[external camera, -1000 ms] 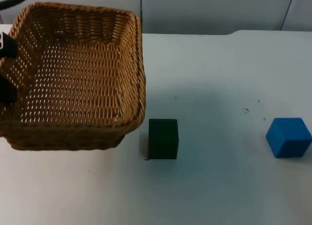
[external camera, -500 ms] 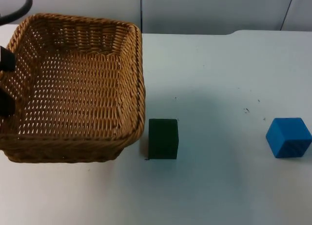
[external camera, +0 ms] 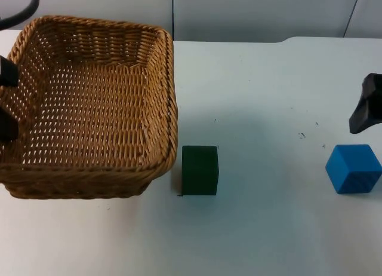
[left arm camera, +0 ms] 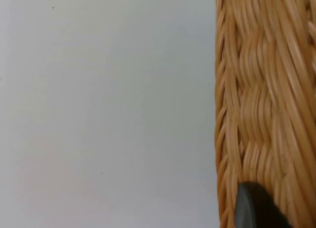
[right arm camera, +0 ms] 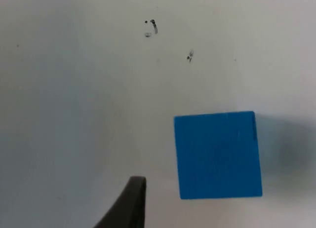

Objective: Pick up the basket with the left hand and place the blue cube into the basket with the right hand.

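Items counted: one wicker basket (external camera: 95, 103), one blue cube (external camera: 353, 168), one dark green block (external camera: 200, 170), the basket held above the white desk (external camera: 262, 97), the other two on it. Basket sits at the frame's left, held at its left rim by the left end effector (external camera: 6, 103), clamped on the wicker. Blue cube lies at the far right edge. Right end effector (external camera: 367, 104) hovers just above the cube, empty; its opening cannot be judged. Green block stands just beside the basket's lower right corner, between basket and cube.
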Controlling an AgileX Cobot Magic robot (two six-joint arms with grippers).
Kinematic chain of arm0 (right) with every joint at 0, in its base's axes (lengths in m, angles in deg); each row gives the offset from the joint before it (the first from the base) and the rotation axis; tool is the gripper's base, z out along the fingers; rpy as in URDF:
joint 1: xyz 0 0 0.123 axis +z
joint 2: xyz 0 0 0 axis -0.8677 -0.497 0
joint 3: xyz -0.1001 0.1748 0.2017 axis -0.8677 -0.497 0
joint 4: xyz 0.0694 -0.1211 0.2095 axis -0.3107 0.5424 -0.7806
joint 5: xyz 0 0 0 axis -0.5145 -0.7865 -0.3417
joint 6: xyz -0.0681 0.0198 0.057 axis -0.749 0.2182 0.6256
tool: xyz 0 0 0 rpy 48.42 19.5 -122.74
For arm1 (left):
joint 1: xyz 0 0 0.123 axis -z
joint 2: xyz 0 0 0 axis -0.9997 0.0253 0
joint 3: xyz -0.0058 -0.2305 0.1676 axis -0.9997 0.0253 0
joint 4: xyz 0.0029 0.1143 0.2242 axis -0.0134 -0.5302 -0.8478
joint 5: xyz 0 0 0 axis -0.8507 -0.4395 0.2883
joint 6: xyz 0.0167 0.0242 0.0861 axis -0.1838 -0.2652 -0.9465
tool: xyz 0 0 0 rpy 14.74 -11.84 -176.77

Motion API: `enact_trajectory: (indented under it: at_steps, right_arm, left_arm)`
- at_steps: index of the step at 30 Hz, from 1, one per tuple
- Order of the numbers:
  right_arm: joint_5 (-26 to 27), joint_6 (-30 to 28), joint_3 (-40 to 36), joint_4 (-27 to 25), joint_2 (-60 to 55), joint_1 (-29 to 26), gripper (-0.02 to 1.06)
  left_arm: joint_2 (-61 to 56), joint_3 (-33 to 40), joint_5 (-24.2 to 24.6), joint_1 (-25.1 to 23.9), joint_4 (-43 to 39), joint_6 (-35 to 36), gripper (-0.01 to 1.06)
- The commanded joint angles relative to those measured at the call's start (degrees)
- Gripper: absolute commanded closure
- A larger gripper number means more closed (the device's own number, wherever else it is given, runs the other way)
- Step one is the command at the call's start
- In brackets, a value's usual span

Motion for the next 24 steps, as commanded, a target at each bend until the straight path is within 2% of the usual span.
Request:
enact_trajectory:
  at_steps: [1, 6, 17, 24]
  right_arm:
    - [0.7, 0.4, 1.7, 0.3, -1.9, 0.3, 0.04]
    - [1.0, 1.6, 2.9, 0.1, -5.4, 0.3, 0.04]
    - [6.6, 1.8, 3.0, -1.2, -11.6, 0.3, 0.07]
    - [6.7, 2.2, 6.7, -1.1, -15.7, 2.9, 0.07]
  left_arm:
    - [-0.8, 0.1, -0.3, -0.1, 1.5, 0.0, 1.05]
    - [-0.8, 0.1, -0.3, -0.1, 1.5, 0.0, 1.05]
    - [-0.8, 0.1, -0.3, -0.1, 1.5, -0.2, 1.05]
    - [-0.8, 0.1, -0.2, -0.1, 1.5, -0.3, 1.05]
